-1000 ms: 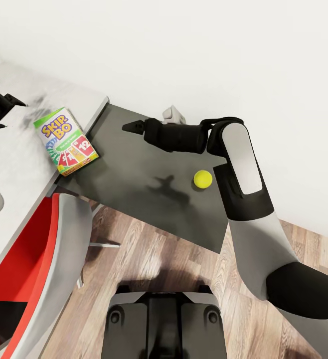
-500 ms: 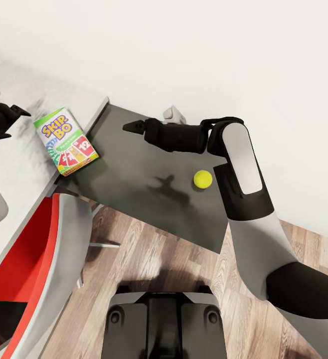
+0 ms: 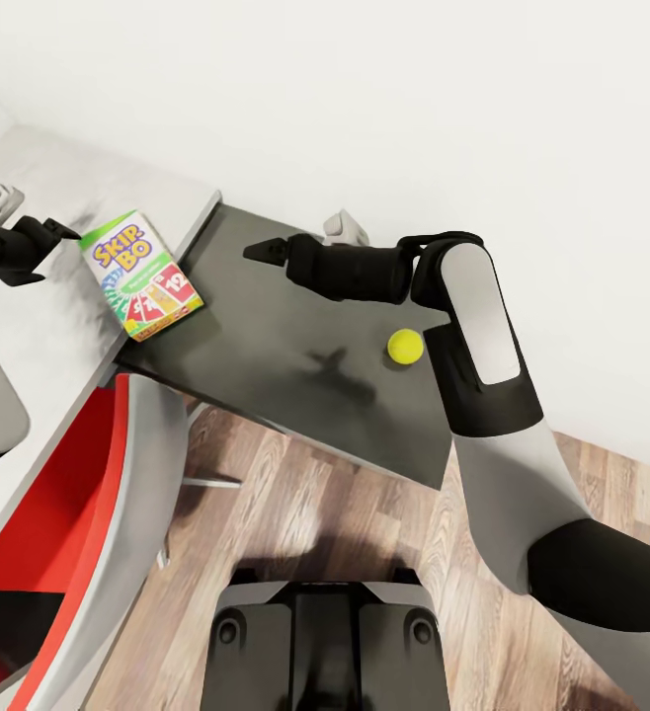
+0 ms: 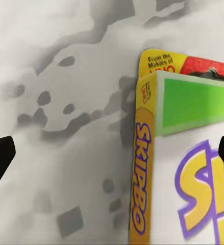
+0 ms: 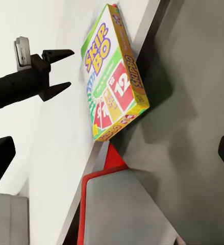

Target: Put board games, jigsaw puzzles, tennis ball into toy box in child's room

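White wall is seen behind the worktop (image 3: pixel 39 326), which has a light part and a lower dark grey part. The left hand (image 3: pixel 63 233) is held wide open just beside the green end of the Skip-Bo board game (image 3: pixel 142 275), not touching it. The right hand (image 3: pixel 256 251) is also spread open above the dark part. The box is lying at the light edge, and the tennis ball (image 3: pixel 405 346) is resting well apart beside the right arm.
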Motion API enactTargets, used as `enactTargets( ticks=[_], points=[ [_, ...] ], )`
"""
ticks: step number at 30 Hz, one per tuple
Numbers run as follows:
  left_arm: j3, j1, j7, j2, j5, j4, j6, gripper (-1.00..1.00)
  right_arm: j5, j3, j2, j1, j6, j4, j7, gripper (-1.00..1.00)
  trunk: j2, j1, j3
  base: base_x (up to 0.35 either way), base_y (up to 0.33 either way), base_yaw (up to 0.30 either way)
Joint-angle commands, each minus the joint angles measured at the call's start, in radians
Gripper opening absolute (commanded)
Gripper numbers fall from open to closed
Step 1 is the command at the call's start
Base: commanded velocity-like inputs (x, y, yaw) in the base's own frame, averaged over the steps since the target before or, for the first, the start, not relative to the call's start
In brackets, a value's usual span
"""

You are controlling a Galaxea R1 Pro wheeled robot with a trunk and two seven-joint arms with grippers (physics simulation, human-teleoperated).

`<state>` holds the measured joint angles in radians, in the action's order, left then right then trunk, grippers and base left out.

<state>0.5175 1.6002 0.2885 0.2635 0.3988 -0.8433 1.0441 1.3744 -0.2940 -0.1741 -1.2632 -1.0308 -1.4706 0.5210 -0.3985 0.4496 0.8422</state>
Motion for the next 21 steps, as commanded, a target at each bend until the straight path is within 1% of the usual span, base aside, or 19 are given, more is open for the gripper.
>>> enactTargets(
  ticks=[1, 6, 14, 21],
  points=[
    [0.001, 0.0, 0.009, -0.001, 0.01, 0.0, 0.003, 1.0, 0.009, 0.0, 0.0, -0.001, -0.002, 0.0, 0.011, 1.0, -0.002, 0.001, 0.001, -0.032, 0.023, -0.002],
    [0.0, 0.0, 0.009, 0.0, 0.01, -0.004, 0.003, 1.0, 0.008, 0.0, 0.0, -0.001, -0.001, 0.0, 0.011, 1.0, -0.002, 0.001, 0.001, -0.026, 0.06, -0.001],
    [0.0, -0.001, 0.009, 0.002, 0.009, -0.007, 0.003, 1.0, 0.008, -0.003, 0.0, -0.001, 0.0, 0.001, 0.011, 1.0, -0.002, 0.001, 0.001, -0.099, 0.171, 0.0],
    [-0.001, 0.0, 0.009, 0.002, 0.009, -0.007, 0.003, 1.0, 0.008, -0.005, 0.0, -0.001, 0.0, 0.001, 0.011, 1.0, -0.002, 0.001, 0.0, -0.029, 0.044, 0.0]
  ],
)
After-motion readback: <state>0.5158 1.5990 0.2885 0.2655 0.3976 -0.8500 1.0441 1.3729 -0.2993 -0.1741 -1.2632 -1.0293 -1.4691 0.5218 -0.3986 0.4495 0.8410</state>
